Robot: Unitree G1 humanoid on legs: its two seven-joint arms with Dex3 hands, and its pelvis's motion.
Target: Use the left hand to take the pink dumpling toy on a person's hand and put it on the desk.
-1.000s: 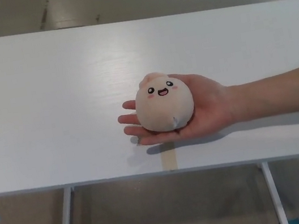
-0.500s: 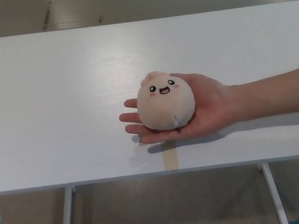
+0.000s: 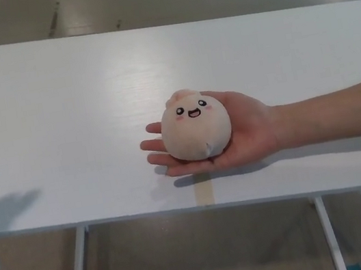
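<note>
The pink dumpling toy point(image 3: 196, 127) sits on a person's hand point(image 3: 245, 129), above the table point(image 3: 59, 114) close to its near edge. No robot hand shows, so its fingers cannot be judged. The left hand should come from the table's left side and close softly around the toy.

No robot arm or hand is in shot at all from the head view, left or right. The only limb showing is a person's bare forearm point(image 3: 335, 109) coming in from the right edge, with the person's hand point(image 3: 246, 131) open, palm up, fingers pointing left.
</note>
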